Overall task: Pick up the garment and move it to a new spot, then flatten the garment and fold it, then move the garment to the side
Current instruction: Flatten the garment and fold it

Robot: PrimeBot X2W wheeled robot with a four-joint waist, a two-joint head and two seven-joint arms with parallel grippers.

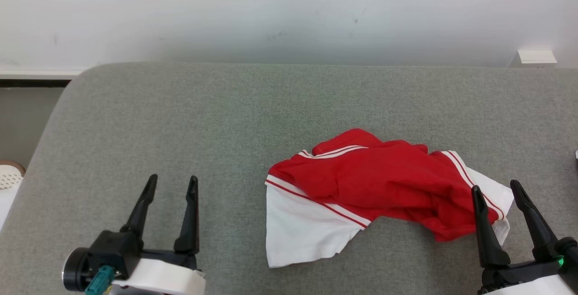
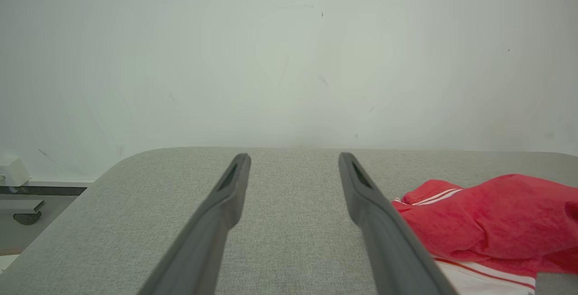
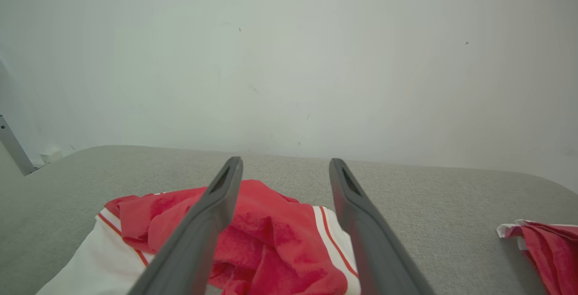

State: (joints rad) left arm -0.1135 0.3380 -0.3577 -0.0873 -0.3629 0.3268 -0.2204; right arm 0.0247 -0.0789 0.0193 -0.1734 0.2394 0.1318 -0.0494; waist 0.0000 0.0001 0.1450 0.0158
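- Garment (image 1: pixel 375 186): red with white panels and stripes, crumpled on the grey surface (image 1: pixel 180 119).
- Left gripper (image 1: pixel 172 184): jaws spread, empty.
- Right gripper (image 1: pixel 496 191): jaws spread, empty.

Was a grey fabric table (image 1: pixel 180 114), far corners rounded. Bore a crumpled red-and-white garment (image 1: pixel 384 186) right of centre and a second red-and-white cloth (image 3: pixel 548 245) at the right edge.

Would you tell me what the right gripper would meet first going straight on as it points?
Probably the white wall beyond the table; the right gripper points level, above the garment.
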